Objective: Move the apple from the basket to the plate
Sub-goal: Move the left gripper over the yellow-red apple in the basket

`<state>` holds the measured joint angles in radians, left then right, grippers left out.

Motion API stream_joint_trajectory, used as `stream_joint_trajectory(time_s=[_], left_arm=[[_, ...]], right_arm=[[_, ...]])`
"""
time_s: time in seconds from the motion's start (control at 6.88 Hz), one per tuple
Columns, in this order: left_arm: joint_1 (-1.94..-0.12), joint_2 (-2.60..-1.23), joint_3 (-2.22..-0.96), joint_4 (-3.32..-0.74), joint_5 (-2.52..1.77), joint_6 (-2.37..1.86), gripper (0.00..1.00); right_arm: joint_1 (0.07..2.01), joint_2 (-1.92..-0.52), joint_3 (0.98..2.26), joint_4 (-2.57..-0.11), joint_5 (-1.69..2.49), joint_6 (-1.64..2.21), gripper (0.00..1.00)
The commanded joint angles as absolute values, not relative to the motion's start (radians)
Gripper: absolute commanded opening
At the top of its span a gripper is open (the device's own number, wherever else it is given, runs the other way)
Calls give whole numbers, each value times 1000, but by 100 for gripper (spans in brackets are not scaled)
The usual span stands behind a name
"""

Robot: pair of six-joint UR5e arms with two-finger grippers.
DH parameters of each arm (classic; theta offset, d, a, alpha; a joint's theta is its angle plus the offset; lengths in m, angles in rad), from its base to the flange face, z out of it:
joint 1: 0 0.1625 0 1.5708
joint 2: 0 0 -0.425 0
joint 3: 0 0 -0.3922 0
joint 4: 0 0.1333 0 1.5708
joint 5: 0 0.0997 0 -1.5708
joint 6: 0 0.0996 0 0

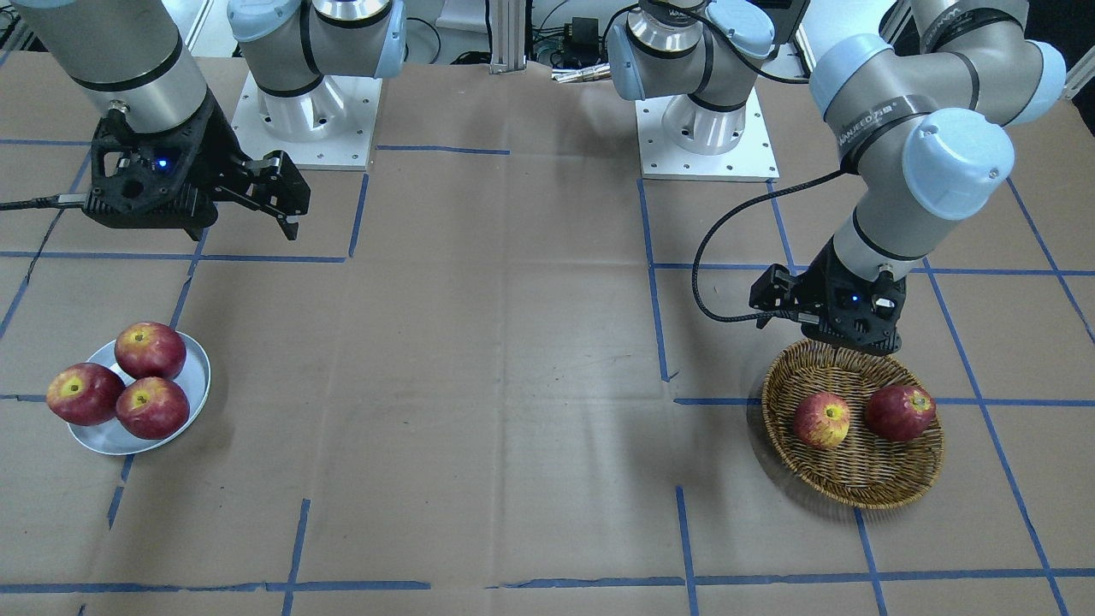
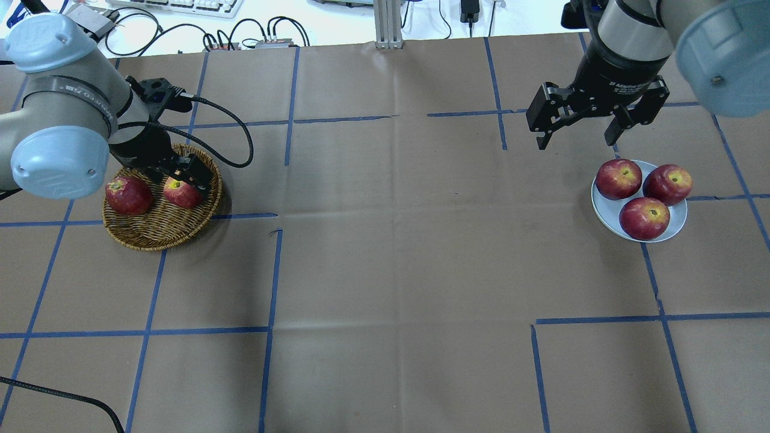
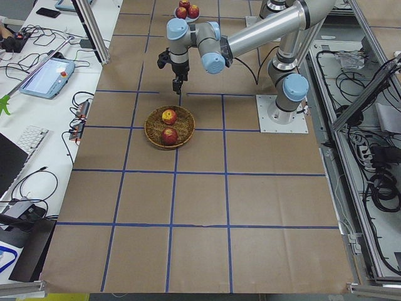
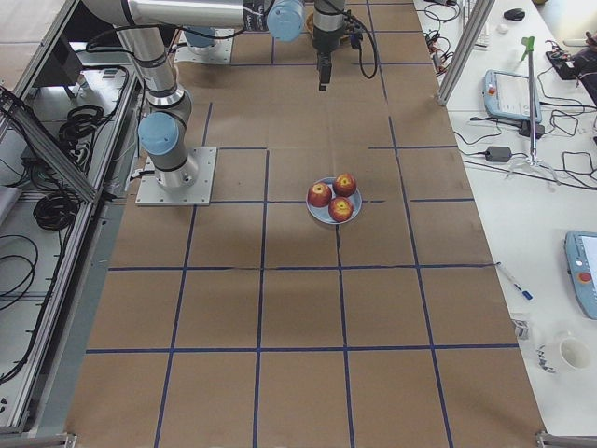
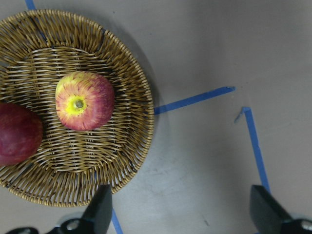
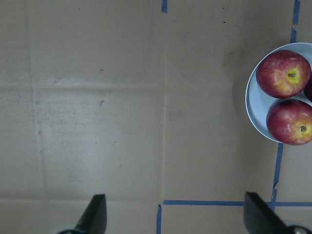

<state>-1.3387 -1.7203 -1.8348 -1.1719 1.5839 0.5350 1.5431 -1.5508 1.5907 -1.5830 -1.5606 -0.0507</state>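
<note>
The apple (image 1: pixel 822 420), streaky red with a yellow patch, lies in the wicker basket (image 1: pixel 855 494) beside a darker red apple (image 1: pixel 899 412). It also shows in the overhead view (image 2: pixel 182 192) and in the left wrist view (image 5: pixel 84 100). My left gripper (image 5: pixel 183 217) is open and empty. It hovers above the basket's rim (image 2: pixel 157 240) on the robot's side, apart from the apple. The grey-blue plate (image 1: pixel 198 376) holds three dark red apples. My right gripper (image 2: pixel 576 141) is open and empty, raised just behind the plate (image 2: pixel 604 207).
Brown paper with blue tape lines covers the table. The two arm bases (image 1: pixel 706 128) stand at the robot's edge. A black cable (image 2: pixel 228 138) loops from the left wrist past the basket. The wide middle stretch between basket and plate is bare paper.
</note>
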Motion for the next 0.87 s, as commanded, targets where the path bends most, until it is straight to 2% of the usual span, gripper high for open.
stream_joint_trajectory(time_s=[0.0,0.73], left_arm=[[-1307,-1800,-1844,-1059,1585,587,98],[-1252,-1997,-1819,-862,1586,653,98]], right_arm=[[1543,-1551,1591,-1583,-1560,-51,100],[1543,-1551,1591,-1583,-1560,-51,100]])
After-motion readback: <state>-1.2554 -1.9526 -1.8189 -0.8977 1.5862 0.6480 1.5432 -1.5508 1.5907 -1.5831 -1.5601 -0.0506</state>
